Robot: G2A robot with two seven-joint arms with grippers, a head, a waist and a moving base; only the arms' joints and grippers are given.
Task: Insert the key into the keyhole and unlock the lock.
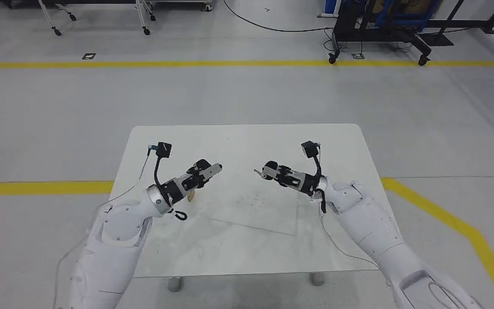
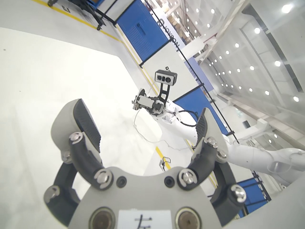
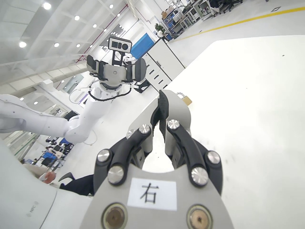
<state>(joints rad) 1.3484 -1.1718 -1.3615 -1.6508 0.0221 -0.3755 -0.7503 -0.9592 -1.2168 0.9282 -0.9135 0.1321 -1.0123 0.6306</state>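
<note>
A small brass padlock [image 1: 190, 196] [image 3: 186, 100] lies on the white table [image 1: 324, 147], just under the left forearm. My left gripper [image 1: 212, 168] [image 2: 141, 109] hovers over the table's middle left, open and with nothing in it; the right wrist view shows it [image 3: 116, 66] from the front, fingers spread. My right gripper [image 1: 265, 171] [image 3: 162, 94] [image 2: 134, 102] faces it from the right, raised and shut. A thin small piece, which looks like the key [image 1: 258, 171], sticks out of its tip in the top view. The pads hide it in the right wrist view.
A faint clear sheet [image 1: 262, 212] lies on the table between the arms. Wheeled racks [image 1: 100, 15] and a dark cart [image 1: 386, 31] stand far off on the floor. Yellow floor lines [image 1: 231, 63] run behind the table.
</note>
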